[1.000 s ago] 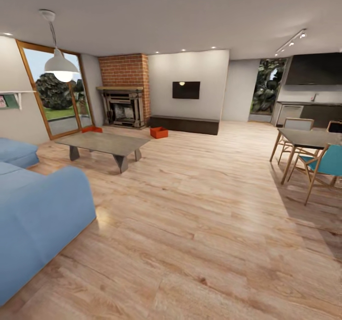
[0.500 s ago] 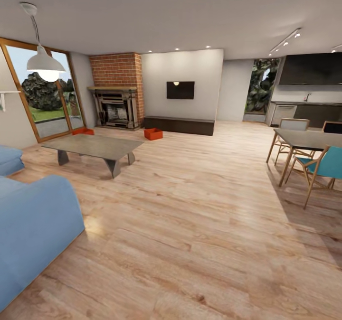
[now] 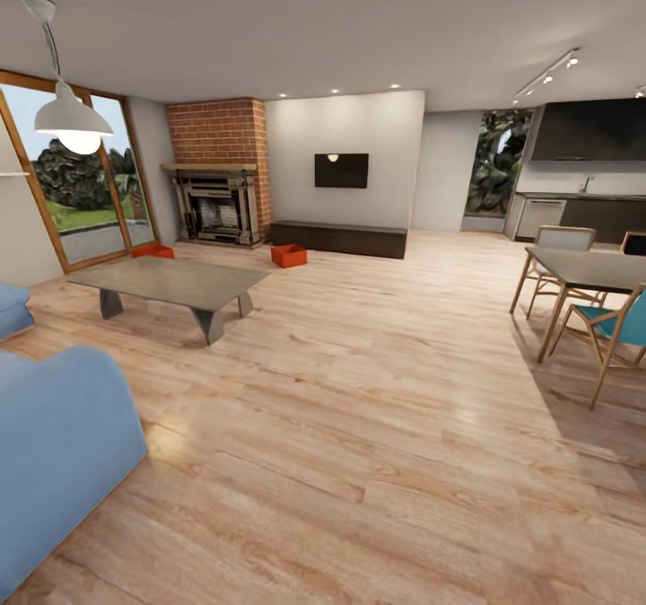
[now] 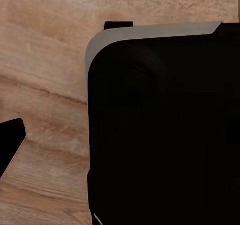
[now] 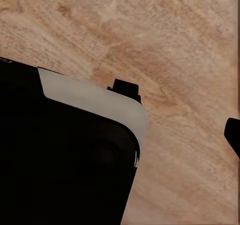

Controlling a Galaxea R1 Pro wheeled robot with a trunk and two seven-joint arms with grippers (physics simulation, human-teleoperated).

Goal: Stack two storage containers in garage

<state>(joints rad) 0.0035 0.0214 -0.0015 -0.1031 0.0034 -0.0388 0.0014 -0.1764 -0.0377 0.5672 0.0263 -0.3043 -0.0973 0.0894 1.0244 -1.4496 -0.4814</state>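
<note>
Across the living room's wood-plank floor [image 3: 377, 390], far from the camera, the two storage containers sit on the boards near the brick fireplace [image 3: 218, 174]. One red-orange container [image 3: 289, 256] stands in the open just in front of the long dark low cabinet [image 3: 339, 238] under the wall-mounted television [image 3: 341, 170]. The other container [image 3: 153, 250] lies to the left of the fireplace hearth, beside the glazed wood-framed door [image 3: 67, 192]; its lower part is hidden behind the far edge of the grey coffee table [image 3: 170, 284], so little more than its rim and upper wall can be made out. Both are too small to show whether anything lies inside them.

The blue sofa [image 3: 54, 448] is cut off by the left and lower edges of the head view, and the dining table [image 3: 588, 268] with its wooden chairs is cut off at the right. A white pendant lamp [image 3: 72, 120] hangs at the upper left.

In each wrist view a large black body with a pale grey rim, apparently part of the robot [image 4: 165, 130], blocks most of the picture above bare floorboards. Only dark slivers at the picture edges might belong to the jaws, so I cannot tell whether either pair is spread or pressed together. Both containers lie well apart from the robot, across the room.
</note>
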